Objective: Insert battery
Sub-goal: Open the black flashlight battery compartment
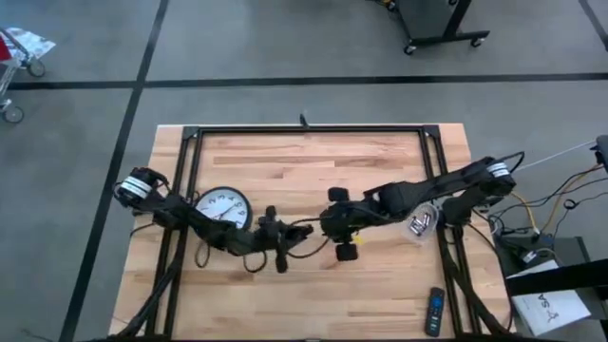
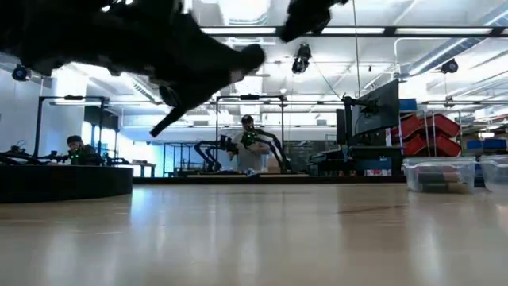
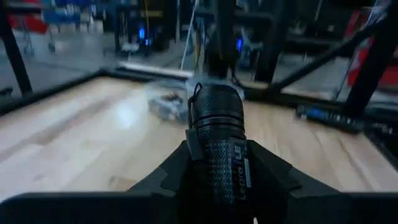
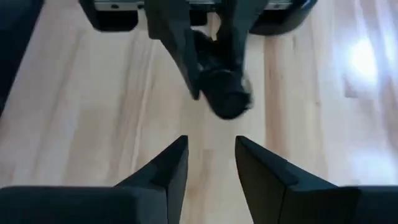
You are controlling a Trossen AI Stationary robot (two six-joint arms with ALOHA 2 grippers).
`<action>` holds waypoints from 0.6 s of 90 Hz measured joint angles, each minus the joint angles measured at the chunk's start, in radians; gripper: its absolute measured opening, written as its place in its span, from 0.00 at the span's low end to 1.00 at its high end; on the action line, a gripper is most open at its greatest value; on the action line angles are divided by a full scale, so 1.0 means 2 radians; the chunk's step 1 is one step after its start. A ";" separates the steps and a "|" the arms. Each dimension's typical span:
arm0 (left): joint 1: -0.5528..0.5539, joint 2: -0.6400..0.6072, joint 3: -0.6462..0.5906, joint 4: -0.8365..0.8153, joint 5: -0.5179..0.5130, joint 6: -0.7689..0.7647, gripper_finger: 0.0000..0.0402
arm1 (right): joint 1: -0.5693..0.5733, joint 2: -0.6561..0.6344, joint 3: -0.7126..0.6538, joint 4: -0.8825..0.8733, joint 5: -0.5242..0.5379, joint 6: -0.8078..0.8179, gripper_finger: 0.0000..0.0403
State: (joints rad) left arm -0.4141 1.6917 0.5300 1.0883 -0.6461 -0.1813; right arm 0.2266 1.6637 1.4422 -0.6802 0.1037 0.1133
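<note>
A black flashlight (image 3: 216,124) with a knurled body is held in my left gripper (image 3: 217,158), near the table's middle in the high view (image 1: 282,233). The flashlight (image 1: 302,228) points toward the table's right, at my right gripper (image 1: 331,226). In the right wrist view its round end (image 4: 227,99) sits just beyond my right gripper (image 4: 211,149). That gripper is open and has nothing between its fingers. Batteries show in a clear tub at the table's right. My left gripper pinches the flashlight's knurled body (image 3: 219,163) between its two fingers (image 3: 168,177). The fingers come level from the table's left and lie along the flashlight. It sticks out ahead of the fingers, roughly level and lifted clear of the table.
A round white clock (image 1: 224,207) lies on the table at the left. A clear tub stands by the right arm. A remote control (image 1: 434,312) is near the front right corner. A black frame (image 1: 304,130) runs around the table top.
</note>
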 joint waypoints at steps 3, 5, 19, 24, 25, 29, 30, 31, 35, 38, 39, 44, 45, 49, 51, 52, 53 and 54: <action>0.000 0.001 -0.011 0.011 -0.001 0.001 0.24 | -0.001 0.010 0.000 0.010 0.000 0.008 0.34; 0.000 0.002 -0.016 0.018 -0.001 0.001 0.24 | -0.001 0.015 0.000 0.018 0.000 0.014 0.35; 0.002 0.026 -0.032 0.056 -0.009 0.000 0.24 | -0.002 0.051 0.026 0.022 -0.002 0.028 0.47; 0.002 0.040 -0.030 0.074 -0.008 0.005 0.24 | -0.002 0.060 0.037 0.022 -0.001 0.030 0.50; 0.002 0.043 -0.030 0.079 -0.009 0.005 0.24 | -0.002 0.061 0.040 0.022 -0.001 0.030 0.50; 0.002 0.055 -0.025 0.093 -0.007 0.007 0.24 | -0.002 0.066 0.048 0.021 -0.001 0.032 0.53; 0.002 0.059 -0.025 0.096 -0.006 0.008 0.24 | -0.002 0.067 0.051 0.021 -0.001 0.033 0.53; 0.003 0.063 -0.024 0.099 -0.006 0.008 0.24 | -0.002 0.068 0.053 0.021 -0.001 0.034 0.54; 0.004 0.079 -0.020 0.110 -0.005 0.008 0.24 | -0.002 0.070 0.062 0.022 -0.001 0.043 0.55; 0.004 0.090 -0.018 0.116 -0.002 0.009 0.24 | -0.002 0.070 0.067 0.022 -0.001 0.055 0.56; 0.005 0.094 -0.017 0.118 -0.001 0.010 0.24 | -0.003 0.070 0.069 0.022 -0.001 0.058 0.56; 0.008 0.113 -0.013 0.135 -0.001 0.012 0.24 | -0.003 0.069 0.075 0.023 0.000 0.073 0.57; 0.009 0.116 -0.012 0.139 -0.001 0.012 0.24 | -0.003 0.069 0.076 0.023 0.000 0.076 0.57; 0.013 0.130 -0.008 0.158 0.001 0.015 0.24 | -0.003 0.069 0.077 0.022 0.001 0.081 0.57; 0.016 0.139 -0.006 0.167 0.002 0.016 0.24 | -0.003 0.069 0.077 0.021 0.001 0.085 0.56; 0.017 0.143 -0.005 0.171 0.003 0.017 0.24 | -0.003 0.069 0.077 0.020 0.001 0.087 0.56; 0.018 0.147 -0.004 0.175 0.003 0.018 0.24 | -0.003 0.069 0.077 0.020 0.001 0.088 0.56; 0.019 0.151 -0.003 0.179 0.004 0.019 0.24 | -0.003 0.069 0.077 0.020 0.001 0.090 0.56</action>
State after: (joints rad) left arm -0.3766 1.9930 0.5243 1.4469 -0.6386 -0.1440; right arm 0.2207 1.8025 1.5967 -0.6409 0.1049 0.2924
